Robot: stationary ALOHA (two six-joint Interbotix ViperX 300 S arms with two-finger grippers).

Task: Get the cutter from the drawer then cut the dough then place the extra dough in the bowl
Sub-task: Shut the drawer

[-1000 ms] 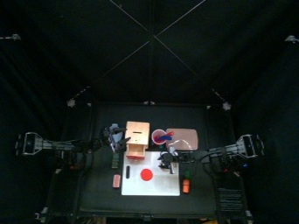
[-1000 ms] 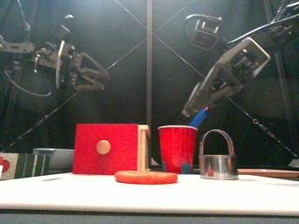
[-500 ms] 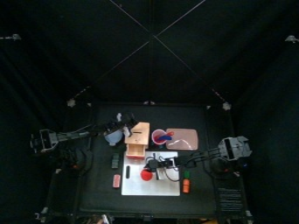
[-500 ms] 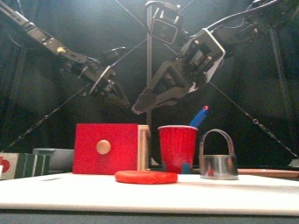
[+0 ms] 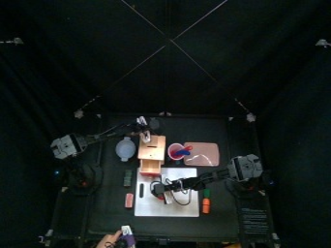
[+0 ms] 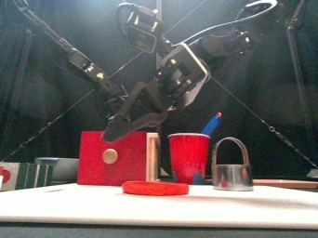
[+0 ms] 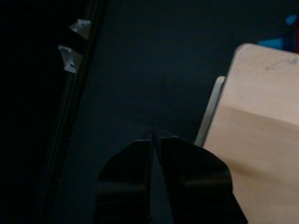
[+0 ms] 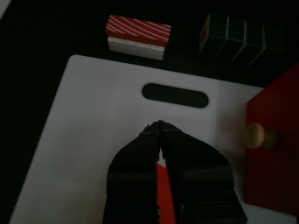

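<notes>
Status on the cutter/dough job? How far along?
Done: the cutter is out of the drawer and stands right of the red cup.
In hand: neither tool holds the cutter. The right tool hangs shut over the white board, and the left tool is shut beside the wooden box.
Left: the dough is a whole uncut disc. Cutting it and moving the extra to the bowl remain.

The cutting board (image 8: 100,114) is white, the dough disc (image 6: 155,188) red, the box (image 6: 152,156) pale wood with a red drawer front (image 6: 93,153), the cup (image 6: 189,158) red with a blue knife (image 6: 213,123), the cutter (image 6: 231,175) silver, and one toy (image 8: 138,31) has red and white stripes.
</notes>
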